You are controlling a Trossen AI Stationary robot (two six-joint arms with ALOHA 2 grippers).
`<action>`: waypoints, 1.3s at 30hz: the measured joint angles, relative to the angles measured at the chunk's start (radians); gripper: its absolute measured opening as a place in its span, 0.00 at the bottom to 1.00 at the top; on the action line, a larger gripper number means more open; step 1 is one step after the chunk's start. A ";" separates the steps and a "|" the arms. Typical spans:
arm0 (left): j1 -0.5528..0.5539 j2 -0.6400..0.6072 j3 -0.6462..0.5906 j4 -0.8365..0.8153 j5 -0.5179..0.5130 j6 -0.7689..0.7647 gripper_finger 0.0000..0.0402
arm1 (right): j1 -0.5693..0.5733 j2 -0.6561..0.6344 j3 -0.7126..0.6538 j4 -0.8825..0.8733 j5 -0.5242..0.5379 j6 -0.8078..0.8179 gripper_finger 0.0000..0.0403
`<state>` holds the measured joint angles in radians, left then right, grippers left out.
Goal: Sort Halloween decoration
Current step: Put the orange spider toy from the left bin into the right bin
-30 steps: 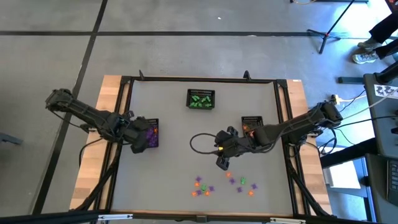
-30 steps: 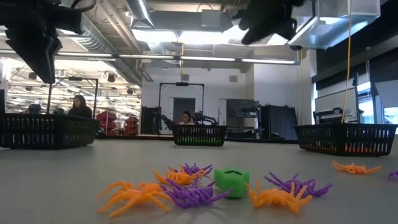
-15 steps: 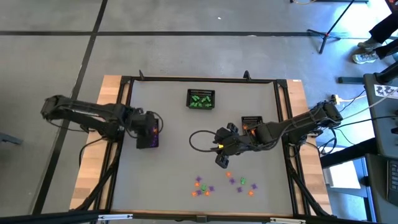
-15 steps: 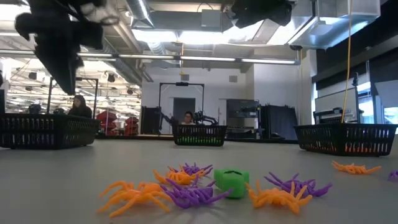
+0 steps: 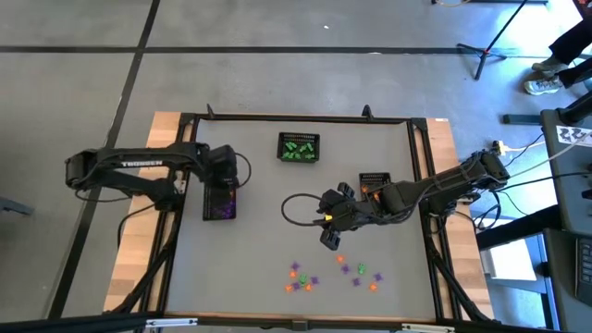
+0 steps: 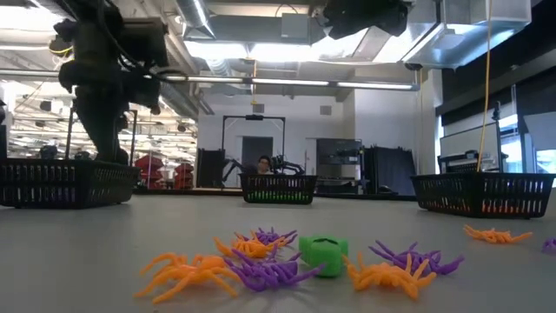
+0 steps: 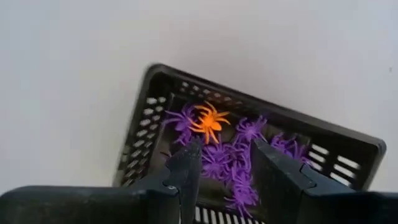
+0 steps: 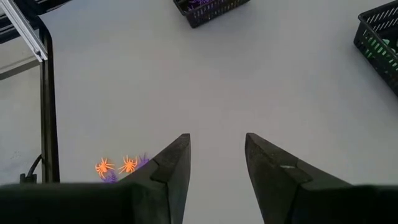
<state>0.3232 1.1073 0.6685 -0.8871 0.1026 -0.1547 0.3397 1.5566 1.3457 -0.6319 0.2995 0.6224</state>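
While my left gripper [image 7: 225,163] is hanging parted and empty over the purple basket [image 7: 155,78], an orange spider [image 7: 209,122] is lying below among purple ones, missorted. My right gripper [image 8: 216,158], parted, is waiting; reaching carelessly risks snagging the mesh.

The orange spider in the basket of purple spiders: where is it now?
In the left wrist view, the orange spider lies on top of the purple spiders inside the black mesh basket, just ahead of the open left gripper.
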 joint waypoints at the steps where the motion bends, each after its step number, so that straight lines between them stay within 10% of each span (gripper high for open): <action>1: -0.001 0.020 0.000 0.000 0.009 0.000 0.32 | 0.000 0.000 0.000 0.000 0.003 0.000 0.37; 13: -0.001 0.264 0.000 0.041 -0.040 -0.018 0.32 | 0.000 0.000 0.000 -0.028 0.006 -0.003 0.37; 39: -0.075 0.272 0.035 0.093 -0.089 -0.050 0.32 | 0.000 0.000 0.000 -0.054 0.060 -0.010 0.37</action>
<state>0.2484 1.3792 0.7032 -0.7942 0.0138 -0.2050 0.3397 1.5570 1.3457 -0.6857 0.3592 0.6125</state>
